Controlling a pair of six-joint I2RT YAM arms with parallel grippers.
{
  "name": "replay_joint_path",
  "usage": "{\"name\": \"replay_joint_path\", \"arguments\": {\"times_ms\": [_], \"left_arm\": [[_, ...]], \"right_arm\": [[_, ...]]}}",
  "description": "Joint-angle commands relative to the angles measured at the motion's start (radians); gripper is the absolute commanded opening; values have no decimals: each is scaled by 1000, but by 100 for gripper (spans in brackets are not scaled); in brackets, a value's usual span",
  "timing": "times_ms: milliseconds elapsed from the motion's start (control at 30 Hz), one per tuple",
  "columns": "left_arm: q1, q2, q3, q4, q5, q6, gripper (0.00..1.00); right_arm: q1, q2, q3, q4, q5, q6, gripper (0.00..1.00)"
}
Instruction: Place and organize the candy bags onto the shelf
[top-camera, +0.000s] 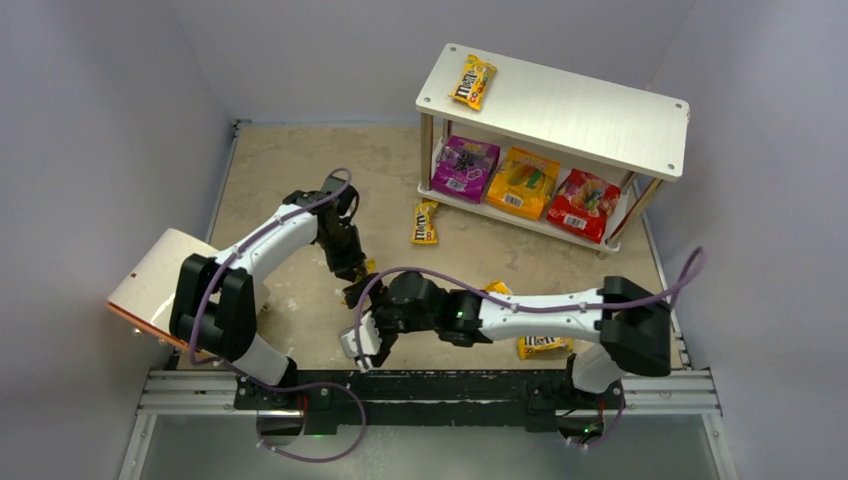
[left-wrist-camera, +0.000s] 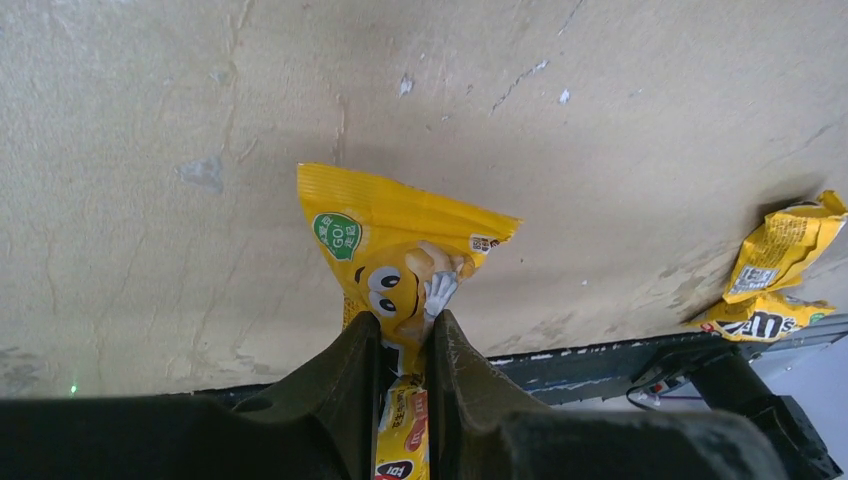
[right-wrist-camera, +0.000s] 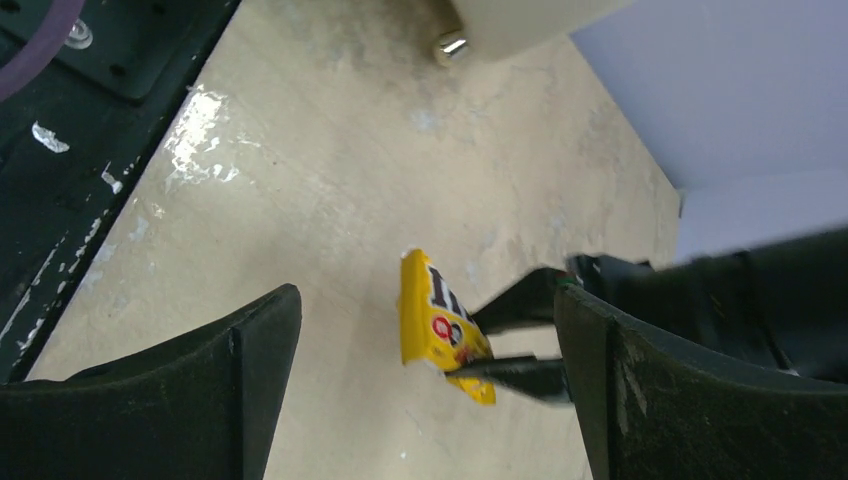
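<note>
My left gripper (left-wrist-camera: 405, 335) is shut on a yellow M&M's packet (left-wrist-camera: 400, 250), which hangs just above the tabletop; in the top view this gripper (top-camera: 355, 283) is at mid-table. My right gripper (top-camera: 365, 347) stands open close beside it, near the front rail. In the right wrist view the same packet (right-wrist-camera: 432, 318) sits between my wide-open right gripper (right-wrist-camera: 425, 297) fingers, pinched by the left gripper's fingers (right-wrist-camera: 520, 375). The shelf (top-camera: 600, 125) stands at the back right with one yellow packet (top-camera: 472, 82) on top. Its lower tier holds purple (top-camera: 463, 166), orange (top-camera: 522, 182) and red (top-camera: 584, 204) pouches.
Loose yellow packets lie on the table: one before the shelf (top-camera: 425, 222), one half under my right arm (top-camera: 497, 289), one by its base (top-camera: 545, 346). A white-and-tan box (top-camera: 160, 285) lies at the left edge. Grey walls close in both sides.
</note>
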Motion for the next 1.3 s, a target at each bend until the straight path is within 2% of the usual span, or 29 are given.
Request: {"name": "replay_joint_path", "arguments": {"times_ms": [0,167,367,500,633,700,833,967,1000,1033,1100,1167,1200,1267], "left_arm": [[-9,-13,35,-79,-6,-11,0],[-11,-16,35,-80,10,-11,0],[-11,-38,23,-79,15,-14,0],[-11,-39,28,-88,11,-5,0],[-11,-42,31,-93,16,2,0],[-11,-45,31,-94,15,4,0],[-12,-52,34,-105,10,8,0],[-12,-59,43,-112,-24,17,1],[-12,-60,48,-113,-35,22,6],[-11,-63,53,-116,-47,23,17],[-11,-67,64,-117,-70,32,49],[-11,-69,78,-122,-81,52,68],[-11,-71,85,-124,-85,61,74],[-11,-74,95,-122,-85,81,78]], "right_arm": [[16,89,87,13,79,-145,96],[16,174,163,-45,108,-184,92],[16,251,226,-111,171,-216,81],[15,289,265,-157,211,-222,79],[16,318,298,-199,216,-230,72],[16,338,319,-222,217,-231,65],[16,368,349,-248,252,-239,33],[16,359,352,-256,253,-241,18],[15,348,346,-252,244,-240,15],[14,332,337,-246,236,-239,12],[13,292,305,-213,225,-238,7],[7,238,244,-156,207,-236,4],[2,206,217,-129,193,-230,3],[-14,136,157,-68,152,-201,0]]}}
